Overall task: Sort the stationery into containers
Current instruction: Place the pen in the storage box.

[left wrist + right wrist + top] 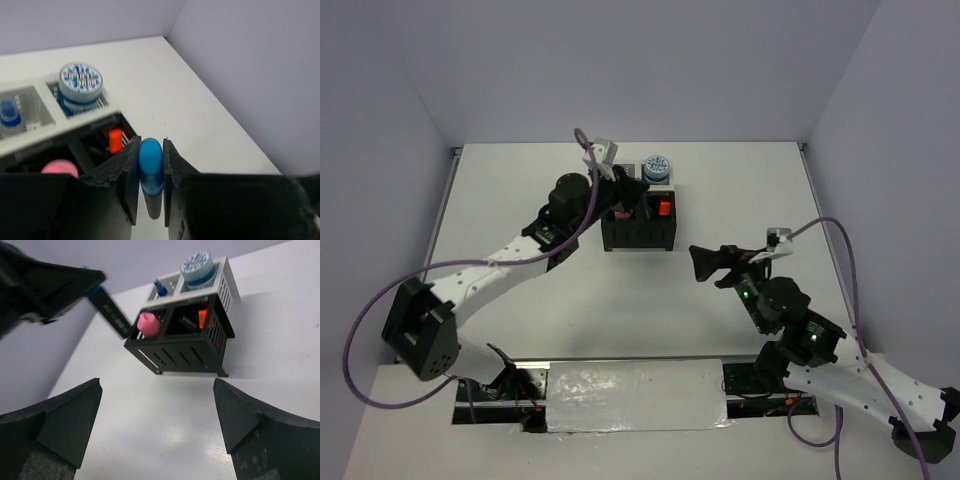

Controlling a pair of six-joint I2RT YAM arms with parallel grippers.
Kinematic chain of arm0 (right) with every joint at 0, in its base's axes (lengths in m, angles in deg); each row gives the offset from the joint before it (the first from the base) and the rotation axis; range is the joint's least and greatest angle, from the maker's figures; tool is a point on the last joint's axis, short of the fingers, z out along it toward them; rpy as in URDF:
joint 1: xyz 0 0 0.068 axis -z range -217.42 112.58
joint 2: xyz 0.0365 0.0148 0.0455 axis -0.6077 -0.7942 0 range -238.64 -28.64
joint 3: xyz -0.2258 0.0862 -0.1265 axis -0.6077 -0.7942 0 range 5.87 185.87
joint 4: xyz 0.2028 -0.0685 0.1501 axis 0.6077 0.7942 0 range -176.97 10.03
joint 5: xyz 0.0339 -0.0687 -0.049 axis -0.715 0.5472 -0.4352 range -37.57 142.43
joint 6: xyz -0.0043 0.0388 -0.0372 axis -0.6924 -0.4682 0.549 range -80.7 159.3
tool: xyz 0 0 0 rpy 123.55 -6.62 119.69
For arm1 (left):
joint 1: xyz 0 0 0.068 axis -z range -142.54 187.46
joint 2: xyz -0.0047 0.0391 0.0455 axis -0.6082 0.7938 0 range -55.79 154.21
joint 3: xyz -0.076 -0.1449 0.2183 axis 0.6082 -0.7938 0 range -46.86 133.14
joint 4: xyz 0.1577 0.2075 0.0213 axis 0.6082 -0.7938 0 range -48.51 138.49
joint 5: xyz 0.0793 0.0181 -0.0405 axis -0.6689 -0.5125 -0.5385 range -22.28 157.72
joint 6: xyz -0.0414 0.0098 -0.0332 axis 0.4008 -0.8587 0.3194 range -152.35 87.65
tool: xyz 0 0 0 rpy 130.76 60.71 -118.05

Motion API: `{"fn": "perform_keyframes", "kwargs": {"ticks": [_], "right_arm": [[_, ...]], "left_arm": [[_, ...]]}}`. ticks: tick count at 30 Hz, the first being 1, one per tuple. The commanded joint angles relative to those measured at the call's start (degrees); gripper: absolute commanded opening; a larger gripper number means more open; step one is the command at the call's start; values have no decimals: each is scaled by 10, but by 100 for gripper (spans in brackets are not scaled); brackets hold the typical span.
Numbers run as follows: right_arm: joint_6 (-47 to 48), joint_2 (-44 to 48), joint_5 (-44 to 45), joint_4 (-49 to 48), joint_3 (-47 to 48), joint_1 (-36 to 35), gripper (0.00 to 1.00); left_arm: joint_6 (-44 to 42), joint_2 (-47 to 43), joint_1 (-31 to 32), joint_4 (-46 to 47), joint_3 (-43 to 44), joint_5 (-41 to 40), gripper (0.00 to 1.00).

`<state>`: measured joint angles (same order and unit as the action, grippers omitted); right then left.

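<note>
Left gripper point(151, 150) of mine is clamped on the blue-capped highlighter point(150, 162), its black body slanting down to the black box point(175, 356) beside a pink cap point(148, 324); my right gripper point(157, 385) stands wide apart, empty.

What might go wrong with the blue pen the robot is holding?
The left gripper pinches the blue highlighter only near its cap, so it may tilt or slip. Its lower end hangs at the rim of the black box, beside the pink marker, so it may catch there or bump it.
</note>
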<state>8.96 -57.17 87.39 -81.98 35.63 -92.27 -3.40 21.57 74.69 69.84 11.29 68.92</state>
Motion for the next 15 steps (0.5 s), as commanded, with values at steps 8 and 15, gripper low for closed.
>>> {"fn": "perform_keyframes", "kwargs": {"ticks": [8, 15], "right_arm": [[5, 91, 13, 114, 39, 5, 100], [37, 85, -38, 99, 55, 6, 100]], "left_arm": [[-139, 225, 21, 91, 196, -78, 13], [-170, 264, 20, 117, 197, -109, 22]]}}
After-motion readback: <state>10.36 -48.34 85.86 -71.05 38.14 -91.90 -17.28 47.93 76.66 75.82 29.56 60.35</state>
